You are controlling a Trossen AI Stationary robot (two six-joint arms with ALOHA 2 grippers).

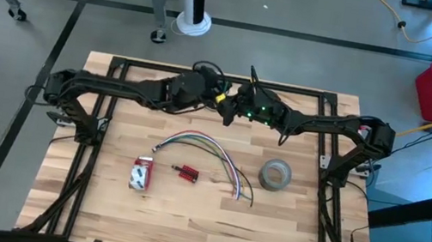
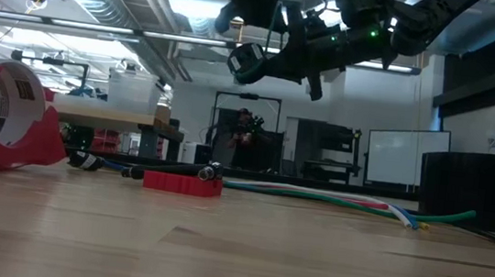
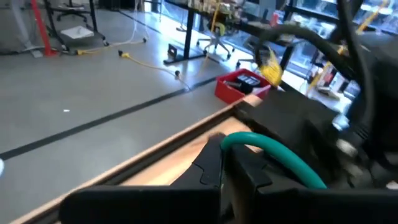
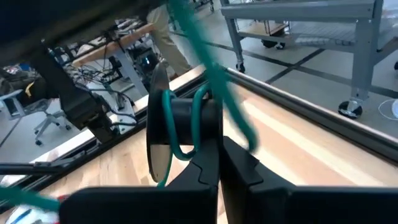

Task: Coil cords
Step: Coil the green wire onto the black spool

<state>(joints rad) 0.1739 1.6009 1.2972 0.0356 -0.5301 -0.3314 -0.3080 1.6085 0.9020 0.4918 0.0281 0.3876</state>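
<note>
The cord shows teal in both wrist views: an arc [image 3: 273, 152] leaving my left gripper [image 3: 227, 171], and turns [image 4: 169, 124] round a dark round piece [image 4: 183, 127] just beyond my right gripper [image 4: 217, 171]. A blurred stretch [image 4: 214, 68] runs slanting past that piece. In the high view both grippers meet above the table's far middle, left [image 1: 222, 102] and right [image 1: 237, 107], with dark cord loops [image 1: 207, 69] above them. Both are shut and well clear of the tabletop. My left gripper pinches the cord between its two shut fingers, where the teal arc starts [image 3: 231, 140]. From there the cord curves away in the air, clear of the table. My right gripper is shut at a low turn of the cord [image 4: 179, 153] beside the dark round piece. Its own fingers hide the contact, so whether they have the cord or that piece cannot be told.
On the table lie a bundle of coloured wires [image 1: 203, 147], a grey tape roll [image 1: 275, 176], a red and white tape dispenser [image 1: 141, 173] and a small red piece [image 1: 186, 172]. The black frame rail [image 1: 223, 77] runs along the far edge under the arms.
</note>
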